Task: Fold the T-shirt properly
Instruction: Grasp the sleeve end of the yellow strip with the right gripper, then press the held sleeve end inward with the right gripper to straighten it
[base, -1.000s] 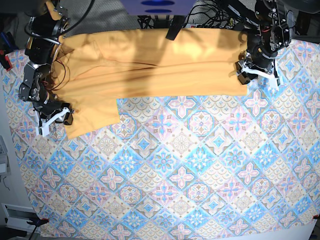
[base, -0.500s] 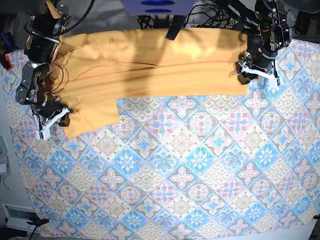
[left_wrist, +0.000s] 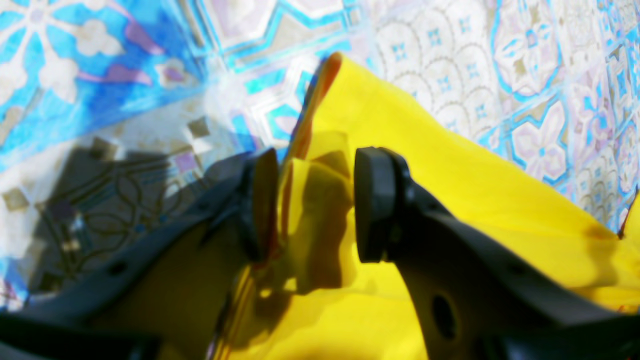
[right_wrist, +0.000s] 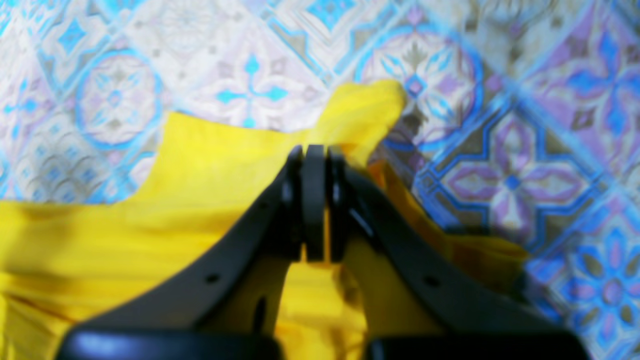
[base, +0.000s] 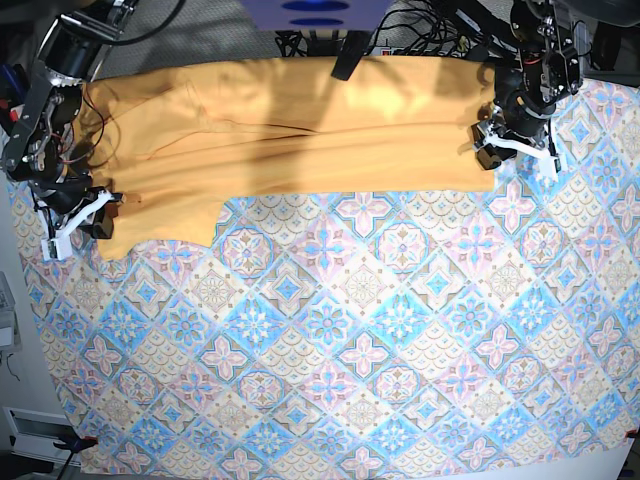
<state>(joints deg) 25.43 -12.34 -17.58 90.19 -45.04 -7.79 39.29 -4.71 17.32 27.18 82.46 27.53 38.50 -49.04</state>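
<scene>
The yellow-orange T-shirt (base: 300, 120) lies spread in a wide band across the far part of the table. At the base view's left, my right gripper (base: 75, 225) is shut on the shirt's lower left corner. The right wrist view shows its pads (right_wrist: 315, 200) pressed together on a raised tip of T-shirt (right_wrist: 200, 165). At the shirt's right end stands my left gripper (base: 515, 148). In the left wrist view its fingers (left_wrist: 375, 200) are apart around a loose fold of T-shirt (left_wrist: 450, 165), so the left gripper (left_wrist: 315, 200) is open.
A blue-pink tile-patterned cloth (base: 350, 350) covers the whole table under the shirt. Black cables (base: 420, 30) and a blue-topped mount (base: 320, 15) sit at the far edge. The cloth's left edge (base: 30, 300) runs close to my right arm.
My right gripper has shut on the shirt's lower left corner and pulled it left and slightly back. The hanging flap there has drawn in. The left arm has not moved.
</scene>
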